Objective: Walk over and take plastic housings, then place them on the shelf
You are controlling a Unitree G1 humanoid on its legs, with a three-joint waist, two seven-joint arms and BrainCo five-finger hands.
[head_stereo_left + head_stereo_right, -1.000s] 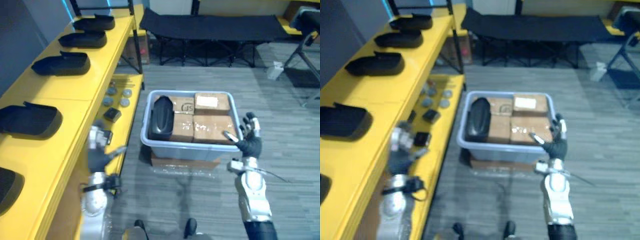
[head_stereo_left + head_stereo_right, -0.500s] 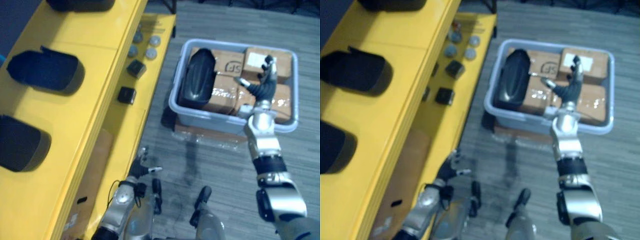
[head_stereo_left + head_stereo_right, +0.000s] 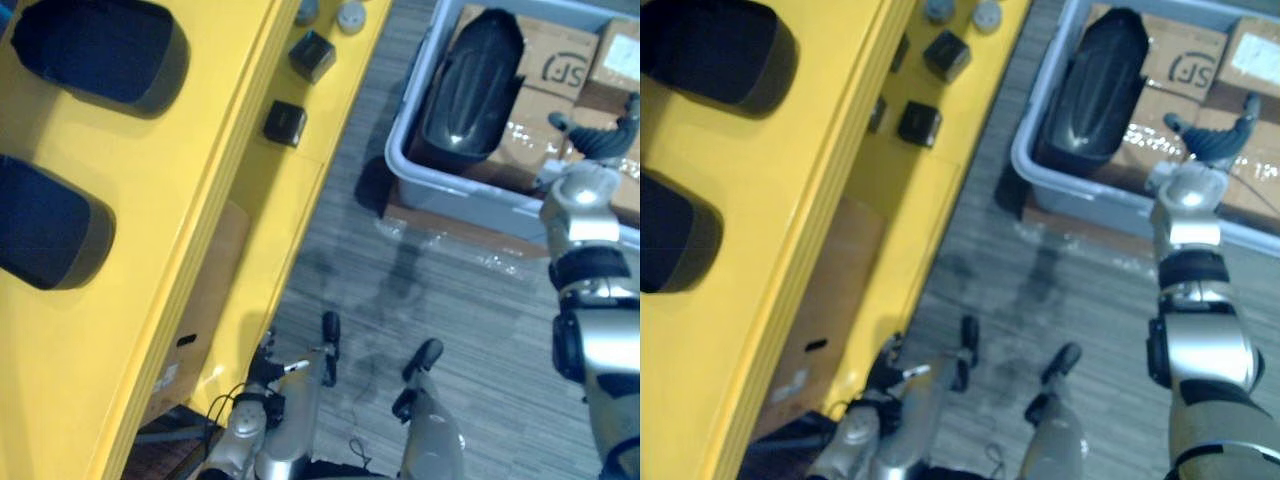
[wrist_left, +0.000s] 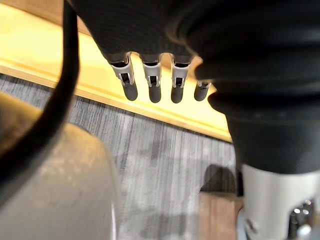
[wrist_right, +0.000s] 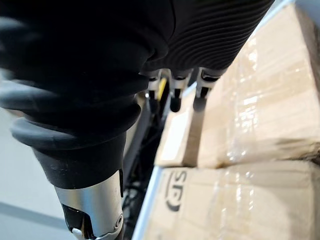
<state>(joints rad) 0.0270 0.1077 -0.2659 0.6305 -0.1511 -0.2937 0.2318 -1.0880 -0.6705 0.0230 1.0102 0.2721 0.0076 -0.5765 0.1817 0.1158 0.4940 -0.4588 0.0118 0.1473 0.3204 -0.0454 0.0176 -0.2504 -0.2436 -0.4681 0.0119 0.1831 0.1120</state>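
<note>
Your right hand [image 3: 603,142] hovers, fingers spread and empty, over taped brown cardboard boxes [image 3: 560,70] near the black plastic housing [image 3: 470,90] in the grey plastic tub [image 3: 405,165], seemingly poised to take it; your left hand [image 4: 150,87] hangs relaxed.

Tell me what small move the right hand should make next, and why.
Probably shift the right hand toward the robot's left and down onto the black housing. The hand hovers open over the cardboard boxes in the grey bin, holding nothing, while the housing lies untouched in the bin's left side.
</note>
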